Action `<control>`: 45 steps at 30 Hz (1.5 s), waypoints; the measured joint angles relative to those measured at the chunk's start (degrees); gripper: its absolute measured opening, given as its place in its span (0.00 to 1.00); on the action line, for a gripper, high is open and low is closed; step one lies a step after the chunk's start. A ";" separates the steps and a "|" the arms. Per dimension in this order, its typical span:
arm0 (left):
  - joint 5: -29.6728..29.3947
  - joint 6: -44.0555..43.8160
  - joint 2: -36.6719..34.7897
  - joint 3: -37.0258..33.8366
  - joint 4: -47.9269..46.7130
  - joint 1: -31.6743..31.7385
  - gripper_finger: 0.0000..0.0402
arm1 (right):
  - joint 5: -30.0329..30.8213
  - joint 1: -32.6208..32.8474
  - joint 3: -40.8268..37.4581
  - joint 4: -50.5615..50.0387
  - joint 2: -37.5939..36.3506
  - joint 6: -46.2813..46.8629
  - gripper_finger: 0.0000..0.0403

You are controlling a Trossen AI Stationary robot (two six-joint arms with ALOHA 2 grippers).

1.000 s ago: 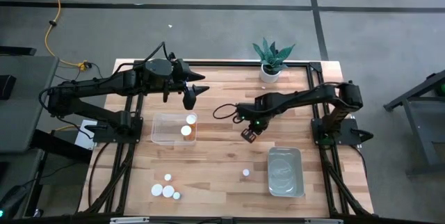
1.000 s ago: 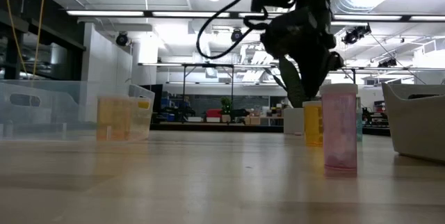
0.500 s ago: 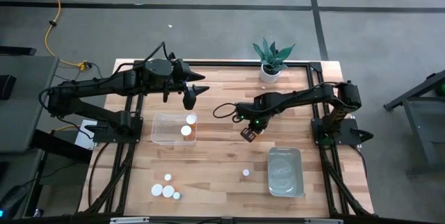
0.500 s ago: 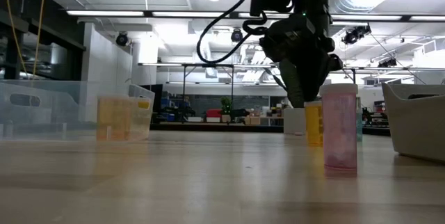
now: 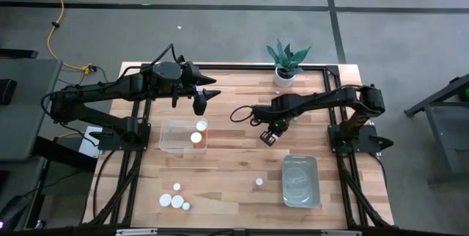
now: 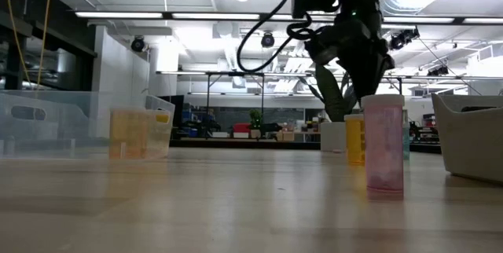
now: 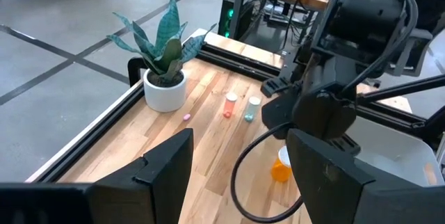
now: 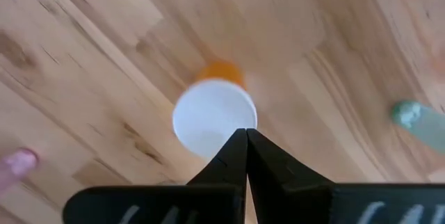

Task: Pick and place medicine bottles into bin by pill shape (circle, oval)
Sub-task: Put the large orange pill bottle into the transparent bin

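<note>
An orange medicine bottle (image 8: 221,73) with a white cap (image 8: 208,120) stands on its base mid-table. My right gripper (image 5: 270,136) is shut and points down over that cap; in the low view its tips (image 6: 363,80) hang higher than the bottle (image 6: 354,139). My left gripper (image 5: 207,97) waits open, high over the far left. Two capped bottles (image 5: 198,131) stand in the clear bin (image 5: 170,136). A pink bottle (image 6: 384,144) stands near the grey bin (image 5: 300,192). Several more bottles (image 5: 173,200) stand at the near left.
A potted plant (image 5: 286,64) stands at the far edge. Two small capped bottles (image 7: 242,106) stand beyond the right arm in the left wrist view. A small pink bottle (image 8: 17,161) and a green one (image 8: 414,116) stand on the wood beside the orange bottle.
My right gripper has swung toward the table's right edge and a little toward the far edge, rising slightly and staying shut. It stood beside the orange bottle and now hangs over its cap. The bottles have not moved.
</note>
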 joint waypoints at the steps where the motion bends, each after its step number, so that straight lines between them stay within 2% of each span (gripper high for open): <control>1: 0.00 0.00 0.00 0.00 -0.02 0.00 0.55 | -0.03 -0.16 0.00 0.64 0.11 -0.09 0.00; 17: 0.04 -0.02 0.00 0.00 0.26 0.00 0.55 | -1.76 -0.50 0.22 1.55 3.21 -1.85 0.00; 24: 0.04 0.00 0.00 0.00 0.25 0.00 0.55 | 2.83 -0.37 -0.08 1.65 -3.36 -2.07 0.00; 29: 0.07 0.00 0.00 0.00 0.24 0.00 0.55 | 2.56 0.94 -0.06 1.61 -6.87 -3.39 0.03; 33: 0.09 0.00 0.00 0.00 0.18 0.00 0.55 | -0.47 1.23 -0.06 0.95 -7.05 -5.99 0.16; 38: 0.11 -0.06 0.00 0.00 0.18 0.00 0.55 | 0.89 1.23 -0.06 0.58 -6.88 -6.17 0.44; 42: 0.21 -0.63 0.00 0.00 0.20 0.00 0.55 | 3.10 1.23 -1.67 2.78 -6.98 -3.24 0.63; 45: 0.24 -0.74 0.00 0.00 0.20 0.00 0.55 | -0.56 1.17 -5.63 6.53 -6.88 0.52 0.71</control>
